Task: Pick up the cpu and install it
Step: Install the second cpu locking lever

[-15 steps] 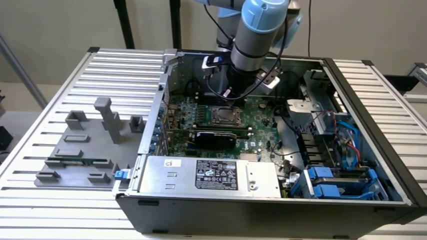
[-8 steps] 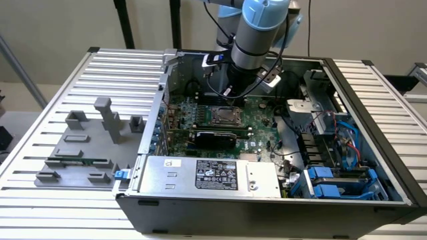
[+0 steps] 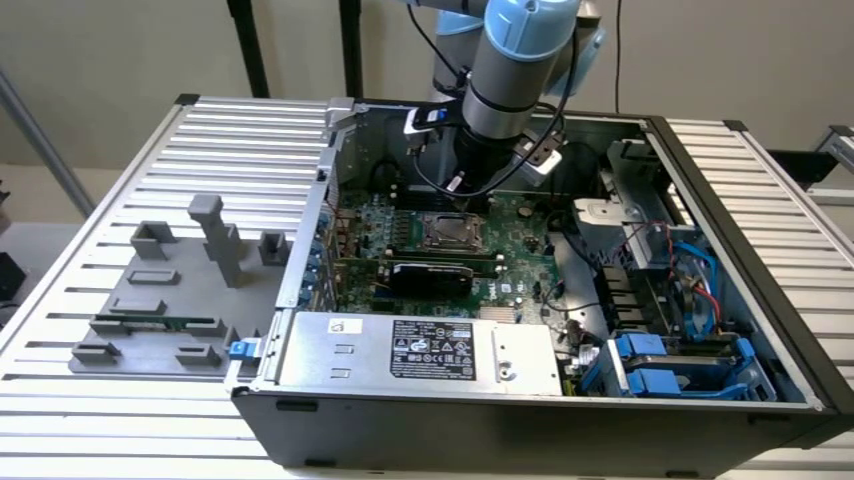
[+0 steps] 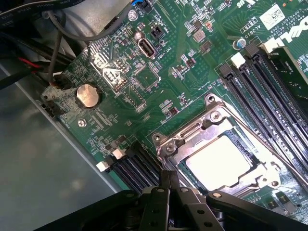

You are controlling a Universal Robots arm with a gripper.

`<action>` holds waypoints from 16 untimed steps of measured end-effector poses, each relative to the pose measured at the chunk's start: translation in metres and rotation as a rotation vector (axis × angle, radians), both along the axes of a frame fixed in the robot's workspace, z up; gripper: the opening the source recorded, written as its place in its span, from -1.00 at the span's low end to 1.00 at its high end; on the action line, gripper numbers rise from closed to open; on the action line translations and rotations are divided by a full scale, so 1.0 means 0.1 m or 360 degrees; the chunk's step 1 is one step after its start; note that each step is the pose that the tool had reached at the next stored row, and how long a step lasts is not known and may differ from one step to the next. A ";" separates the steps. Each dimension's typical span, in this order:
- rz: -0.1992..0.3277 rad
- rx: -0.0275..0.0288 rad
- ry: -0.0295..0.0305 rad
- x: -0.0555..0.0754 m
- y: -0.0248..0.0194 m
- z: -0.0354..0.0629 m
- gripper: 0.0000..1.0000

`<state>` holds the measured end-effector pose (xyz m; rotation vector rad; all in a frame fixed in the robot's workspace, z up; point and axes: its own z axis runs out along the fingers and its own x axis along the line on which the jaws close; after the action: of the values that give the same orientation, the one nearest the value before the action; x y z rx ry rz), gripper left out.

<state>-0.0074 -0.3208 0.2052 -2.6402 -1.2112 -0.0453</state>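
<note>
The cpu point(image 4: 219, 161), a small square chip with a pale silver top, lies flat inside the metal socket frame point(image 4: 192, 139) on the green motherboard point(image 4: 144, 72). In the exterior view the cpu point(image 3: 447, 232) sits in the socket in the middle of the open computer case. My gripper point(image 3: 463, 205) hangs just above the socket on the blue and grey arm. In the wrist view my gripper point(image 4: 171, 180) has its black fingers pressed together with nothing between them, right beside the socket's edge and apart from the chip.
A silver power supply box with a black label point(image 3: 427, 350) fills the case's front. Black memory slots point(image 4: 269, 91) flank the socket, and a coin battery point(image 4: 88, 95) lies nearby. Cables and blue drive bays point(image 3: 667, 365) crowd the exterior view's right. A grey fixture point(image 3: 160, 300) holds a green memory stick point(image 3: 154, 323).
</note>
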 end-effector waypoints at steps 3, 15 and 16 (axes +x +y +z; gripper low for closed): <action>0.0000 -0.00001 0.00000 0.00 -0.001 0.000 -0.79; 0.0000 -0.00010 0.00012 -0.02 -0.285 0.173 -0.79; 0.0000 -0.00013 0.00010 -0.02 -0.306 0.188 -0.79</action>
<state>-0.0097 -0.3514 0.2240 -2.6407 -1.2112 -0.0439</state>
